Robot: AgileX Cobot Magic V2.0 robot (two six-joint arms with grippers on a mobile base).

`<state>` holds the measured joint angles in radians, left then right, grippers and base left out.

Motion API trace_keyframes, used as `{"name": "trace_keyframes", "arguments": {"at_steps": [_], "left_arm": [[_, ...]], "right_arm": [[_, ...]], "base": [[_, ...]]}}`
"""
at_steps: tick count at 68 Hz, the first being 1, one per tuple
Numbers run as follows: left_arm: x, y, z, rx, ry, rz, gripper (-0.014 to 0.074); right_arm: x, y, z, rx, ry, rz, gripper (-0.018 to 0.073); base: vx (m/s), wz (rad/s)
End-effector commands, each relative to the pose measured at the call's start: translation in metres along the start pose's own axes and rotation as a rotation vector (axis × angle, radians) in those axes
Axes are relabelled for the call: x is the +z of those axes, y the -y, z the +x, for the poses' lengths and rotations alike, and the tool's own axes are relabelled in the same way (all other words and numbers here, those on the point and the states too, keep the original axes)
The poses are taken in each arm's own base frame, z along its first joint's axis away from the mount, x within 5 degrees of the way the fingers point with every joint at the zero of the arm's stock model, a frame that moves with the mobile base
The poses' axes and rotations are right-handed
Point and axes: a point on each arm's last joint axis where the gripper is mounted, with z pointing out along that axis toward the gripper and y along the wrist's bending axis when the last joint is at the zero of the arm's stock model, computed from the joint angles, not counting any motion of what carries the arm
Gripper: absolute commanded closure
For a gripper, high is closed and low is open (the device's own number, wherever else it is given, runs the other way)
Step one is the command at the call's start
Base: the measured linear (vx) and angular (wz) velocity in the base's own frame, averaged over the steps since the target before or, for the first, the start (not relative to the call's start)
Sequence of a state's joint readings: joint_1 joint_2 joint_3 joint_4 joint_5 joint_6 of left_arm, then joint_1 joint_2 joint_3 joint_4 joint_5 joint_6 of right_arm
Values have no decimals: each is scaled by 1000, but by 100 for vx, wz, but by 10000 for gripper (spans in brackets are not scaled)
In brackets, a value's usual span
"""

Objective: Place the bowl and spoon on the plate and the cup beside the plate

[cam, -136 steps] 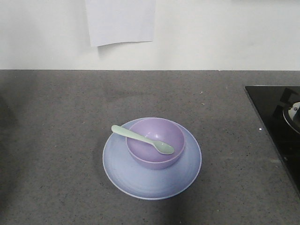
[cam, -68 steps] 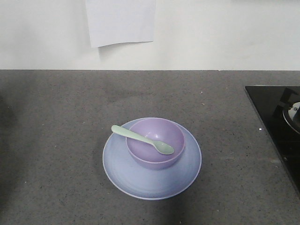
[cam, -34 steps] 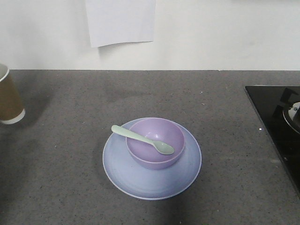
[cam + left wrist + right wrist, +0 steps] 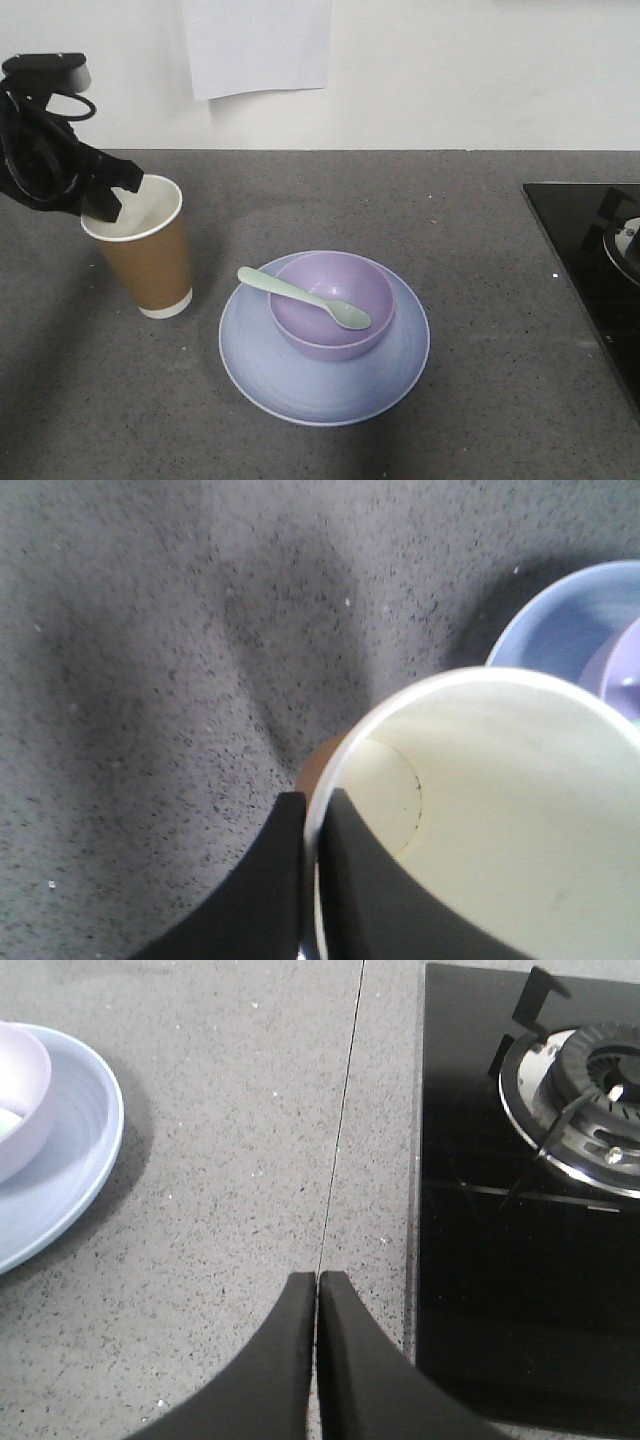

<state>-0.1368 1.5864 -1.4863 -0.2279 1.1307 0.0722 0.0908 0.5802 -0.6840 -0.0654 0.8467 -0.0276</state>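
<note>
Had the cup (image 4: 142,245) pinched at its rim by the left gripper (image 4: 103,205), jaws closed on the thin wall, just left of the plate (image 4: 300,385); light, crushable paper, probably needs gentle grip; right gripper (image 4: 317,1290) closed empty.

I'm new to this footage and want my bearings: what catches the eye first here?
The left claw pinches the rim of the brown cup, just left of the plate. In the middle, the purple bowl sits on that plate with the mint spoon laid across it.
</note>
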Motion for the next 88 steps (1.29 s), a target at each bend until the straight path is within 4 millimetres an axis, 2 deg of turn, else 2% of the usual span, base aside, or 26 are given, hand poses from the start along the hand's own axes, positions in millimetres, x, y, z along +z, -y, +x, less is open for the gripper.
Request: {"name": "trace_keyframes", "arguments": {"at_steps": [1,8,18,48,59,79,88], "left_arm": [[-6,5,1,-19,64,29,604],[8,3,8,-34,26,37,604],[16,1,12,-42,6,35,604],[16,2,13,-40,0,36,569],[16,2,13,-39,1,36,491],[14,2,13,-42,-2,37,287],[8,3,14,-37,13,36,237]], "right_arm": [[-5,2,-11,-3,78,10,564],[-5,2,-11,-3,78,10,564],[-5,2,-11,-3,78,10,564],[-5,2,-11,-3,78,10,564],[-5,2,-11,-3,78,10,564],[-5,2,-11,-3,78,10,564],[-5,2,-11,-3,80,10,564]], "base": [[0,0],[0,0],[0,0],[0,0],[0,0],[0,0],[0,0]]}}
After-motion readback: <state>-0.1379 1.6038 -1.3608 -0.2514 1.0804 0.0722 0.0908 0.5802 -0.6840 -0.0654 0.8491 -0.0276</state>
